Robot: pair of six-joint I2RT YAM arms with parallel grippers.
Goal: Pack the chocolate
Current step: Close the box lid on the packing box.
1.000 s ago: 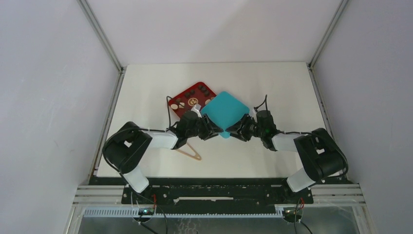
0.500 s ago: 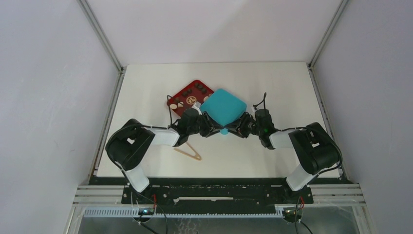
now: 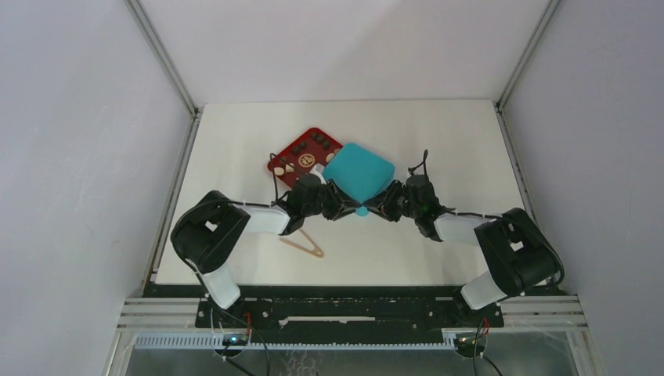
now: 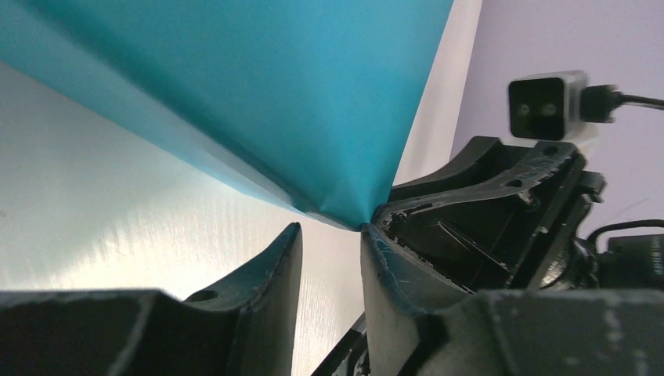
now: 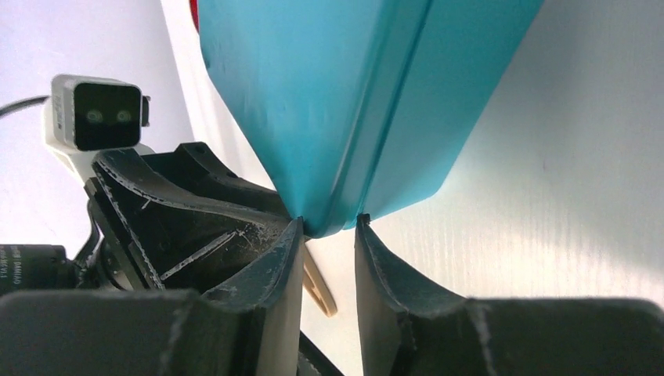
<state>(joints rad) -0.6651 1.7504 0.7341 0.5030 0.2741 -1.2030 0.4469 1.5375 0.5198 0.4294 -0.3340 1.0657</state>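
Observation:
The chocolate (image 3: 321,142) lies as small dark and pale pieces on the red tray (image 3: 276,163) at the table's middle left. A teal box (image 3: 359,176) sits closed just right of the tray, one corner pointing at the arms. My left gripper (image 3: 341,207) and right gripper (image 3: 377,209) meet at that near corner. In the left wrist view the teal box (image 4: 258,94) touches only the right fingertip and the left gripper (image 4: 331,233) keeps a gap. In the right wrist view the right gripper (image 5: 329,225) has both tips against the corner of the teal box (image 5: 344,102).
Tan wooden tongs (image 3: 305,245) lie on the table below the left arm; their end, the tongs (image 5: 319,291), shows under the right fingers. The two grippers are almost touching. White walls enclose the table on three sides.
Both grippers have narrowed their jaws at the box's near corner. The teal box now sits slightly further back than a second ago.

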